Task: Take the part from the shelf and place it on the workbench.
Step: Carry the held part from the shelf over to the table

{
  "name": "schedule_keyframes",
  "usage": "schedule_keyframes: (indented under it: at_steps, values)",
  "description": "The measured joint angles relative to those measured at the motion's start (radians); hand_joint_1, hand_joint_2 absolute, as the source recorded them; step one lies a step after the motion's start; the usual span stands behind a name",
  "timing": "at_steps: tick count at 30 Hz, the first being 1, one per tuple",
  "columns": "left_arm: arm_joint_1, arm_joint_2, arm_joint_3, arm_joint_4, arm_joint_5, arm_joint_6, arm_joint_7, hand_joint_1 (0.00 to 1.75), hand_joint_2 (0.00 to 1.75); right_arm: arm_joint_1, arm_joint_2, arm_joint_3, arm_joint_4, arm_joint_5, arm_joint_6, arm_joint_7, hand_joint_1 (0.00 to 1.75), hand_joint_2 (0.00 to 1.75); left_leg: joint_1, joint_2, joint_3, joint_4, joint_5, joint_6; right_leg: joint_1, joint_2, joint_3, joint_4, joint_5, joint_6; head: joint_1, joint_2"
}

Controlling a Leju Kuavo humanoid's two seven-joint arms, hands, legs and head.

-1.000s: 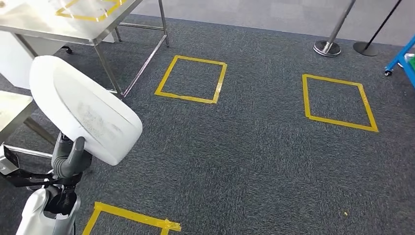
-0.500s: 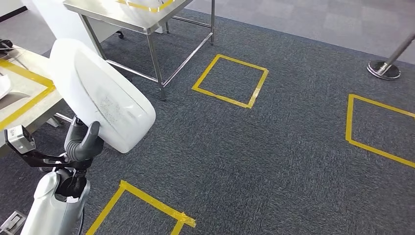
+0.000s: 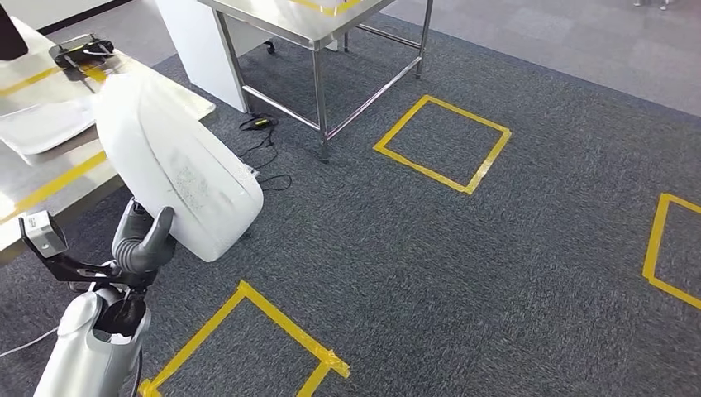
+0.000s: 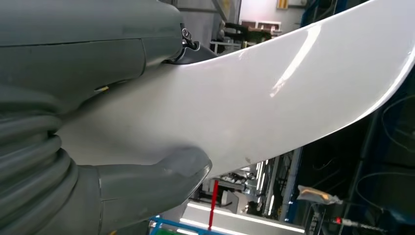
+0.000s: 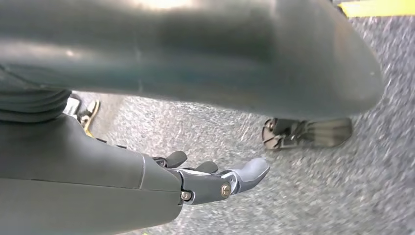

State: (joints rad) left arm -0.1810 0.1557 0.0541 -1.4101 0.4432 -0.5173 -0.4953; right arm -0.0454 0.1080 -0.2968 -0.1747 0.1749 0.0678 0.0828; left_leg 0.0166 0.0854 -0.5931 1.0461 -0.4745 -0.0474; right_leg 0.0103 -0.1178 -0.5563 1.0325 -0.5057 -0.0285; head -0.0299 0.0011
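One white part (image 3: 178, 169), a large curved shell, rides in the left hand (image 3: 142, 244), gripped at its lower edge with the thumb pressed against the near face; in the left wrist view the thumb and fingers clamp the glossy panel (image 4: 274, 93) from both sides. Its upper end leans up and out over the edge of the steel workbench (image 3: 50, 178) at far left, where a yellow tape line (image 3: 58, 184) marks a zone and a pale tray (image 3: 41, 124) lies. Further right stand a second steel table (image 3: 318, 21), a loose black cable (image 3: 260, 149) and taped squares (image 3: 442, 142) on the carpet. The right hand (image 5: 215, 178) hangs over the floor, fingers loosely extended, holding nothing. To do the carry well, the robot should probably keep the grip firm, keep the shell's high end from knocking the bench edge, and face the bench squarely before lowering the part beside the tray.
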Motion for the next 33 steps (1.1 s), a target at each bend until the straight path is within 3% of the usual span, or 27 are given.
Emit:
schedule_keyframes:
  at_steps: [2,3,5,7,8,9,10,11,12,14,16,18,20,22,24,25,27,29,31,33]
  values:
    - [0.002,0.006,0.0,0.004,0.004,-0.002,-0.001,1.75,1.75,-0.001,0.002,0.0,0.0,0.005,0.003,-0.008,0.0,0.0,0.0,-0.025,-0.005,0.001,0.002,0.019,0.003,-0.021,0.002,0.004,-0.004,0.005,0.003,0.0]
    - [0.003,0.009,0.001,0.005,0.007,-0.004,-0.002,1.75,1.75,-0.001,0.003,0.0,0.0,0.006,0.004,-0.011,0.0,0.0,0.001,-0.037,-0.008,0.001,0.004,0.025,0.0,-0.017,0.004,0.008,-0.009,0.009,0.004,0.0]
    - [0.001,0.013,0.001,0.006,0.01,-0.005,-0.003,1.75,1.75,-0.002,0.005,0.0,0.0,0.009,0.006,-0.017,0.0,0.0,0.004,-0.063,-0.011,0.0,0.009,0.036,-0.007,0.038,-0.017,0.061,-0.048,0.02,0.005,0.0]
    - [0.0,0.013,0.001,0.006,0.011,-0.005,-0.003,1.75,1.75,-0.001,0.006,0.0,0.0,0.011,0.008,-0.022,0.0,0.0,0.005,-0.089,-0.018,0.0,0.014,0.045,-0.012,0.1,-0.078,0.19,-0.114,0.027,0.007,0.0]
    - [0.001,0.013,0.001,0.006,0.011,-0.005,-0.003,1.75,1.75,0.001,0.006,0.0,0.0,0.012,0.009,-0.022,0.0,0.0,0.004,-0.104,-0.021,0.0,0.015,0.047,-0.012,0.109,-0.111,0.254,-0.138,0.026,0.007,0.0]
    - [0.003,0.012,0.001,0.006,0.011,-0.005,-0.002,1.75,1.75,0.002,0.006,0.0,0.0,0.013,0.009,-0.023,0.0,0.0,0.003,-0.119,-0.023,0.0,0.017,0.048,-0.011,0.113,-0.132,0.293,-0.144,0.024,0.008,0.0]
    - [0.003,0.012,0.0,0.006,0.011,-0.005,0.0,1.75,1.75,0.003,0.006,0.0,0.0,0.014,0.009,-0.023,0.0,0.0,0.002,-0.136,-0.024,0.0,0.019,0.048,-0.01,0.116,-0.134,0.29,-0.128,0.02,0.008,0.0]
    - [0.004,0.012,0.0,0.005,0.01,-0.005,0.002,1.75,1.75,0.003,0.006,0.0,0.0,0.015,0.008,-0.023,0.0,0.0,0.002,-0.152,-0.024,0.0,0.021,0.047,-0.01,0.121,-0.115,0.247,-0.096,0.014,0.008,0.0]
    - [0.003,0.012,0.0,0.004,0.01,-0.005,0.004,1.75,1.75,0.003,0.006,0.0,0.0,0.015,0.007,-0.023,0.0,0.0,0.002,-0.167,-0.024,0.0,0.023,0.045,-0.009,0.136,-0.081,0.173,-0.055,0.007,0.008,0.0]
    - [0.005,0.011,0.0,-0.001,0.009,-0.004,0.006,1.75,1.75,0.001,0.005,-0.001,0.0,0.015,0.004,-0.022,0.0,0.0,0.002,-0.193,-0.027,0.0,0.028,0.037,-0.006,0.176,-0.022,0.045,-0.006,0.0,0.007,0.0]
    - [0.012,0.01,0.0,-0.009,0.008,-0.002,0.008,1.75,1.75,-0.001,0.006,-0.001,0.0,0.015,0.004,-0.02,0.0,0.0,0.005,-0.215,-0.031,-0.005,0.035,0.024,-0.001,0.186,-0.007,0.007,0.002,0.0,0.008,0.0]
    - [0.025,0.011,0.001,-0.022,0.007,0.003,0.011,1.75,1.75,-0.004,0.008,0.0,0.0,0.016,0.004,-0.017,0.0,0.0,0.006,-0.228,-0.038,-0.011,0.042,0.011,-0.003,0.161,-0.005,-0.003,0.012,-0.006,0.009,0.0]
    - [0.035,0.014,0.002,-0.032,0.006,0.006,0.019,1.75,1.75,-0.005,0.009,-0.001,0.0,0.017,0.003,-0.016,0.0,0.0,0.001,-0.185,-0.057,0.019,0.018,0.005,-0.007,0.135,-0.003,-0.018,0.023,-0.018,0.004,0.0]
    - [0.04,0.015,0.003,-0.037,0.004,0.006,0.026,1.75,1.75,-0.002,0.01,-0.001,0.0,0.017,0.002,-0.014,0.0,0.0,-0.003,-0.117,-0.102,0.128,-0.048,0.001,-0.006,0.107,-0.006,-0.024,0.028,-0.025,-0.002,0.0]
    - [0.047,0.014,0.002,-0.037,0.003,0.006,0.031,1.75,1.75,0.001,0.011,-0.001,0.0,0.016,0.002,-0.015,0.0,0.0,-0.002,-0.093,-0.143,0.241,-0.099,-0.005,-0.003,0.076,-0.01,-0.023,0.028,-0.027,-0.002,0.0]
    - [0.051,0.014,0.002,-0.037,0.002,0.006,0.033,1.75,1.75,0.002,0.011,-0.001,0.0,0.016,0.002,-0.017,0.0,0.0,-0.002,-0.089,-0.141,0.252,-0.098,-0.006,-0.003,0.061,-0.011,-0.021,0.028,-0.026,-0.002,0.0]
    - [0.057,0.015,0.002,-0.037,0.003,0.006,0.034,1.75,1.75,0.002,0.011,-0.002,0.0,0.015,0.002,-0.02,0.0,0.0,-0.002,-0.075,-0.08,0.163,-0.054,-0.007,-0.003,0.033,-0.012,-0.017,0.025,-0.024,-0.003,0.0]
    - [0.056,0.017,0.002,-0.04,0.006,0.005,0.033,1.75,1.75,0.0,0.012,-0.002,0.0,0.014,0.002,-0.021,0.0,0.0,-0.007,-0.026,-0.003,0.033,-0.018,0.002,0.0,0.009,-0.012,-0.008,0.019,-0.018,-0.003,0.0]
    - [0.056,0.019,0.002,-0.044,0.008,0.004,0.033,1.75,1.75,-0.002,0.013,-0.003,0.0,0.014,0.002,-0.022,0.0,0.0,-0.012,-0.002,0.022,-0.015,-0.013,0.018,0.004,-0.012,-0.01,-0.002,0.015,-0.008,-0.002,0.0]
    - [0.057,0.022,0.003,-0.047,0.009,0.003,0.033,1.75,1.75,-0.003,0.013,-0.003,0.0,0.014,0.002,-0.022,0.0,0.0,-0.011,-0.027,0.016,-0.016,-0.005,0.03,0.004,-0.031,-0.007,-0.001,0.012,0.001,-0.001,0.0]
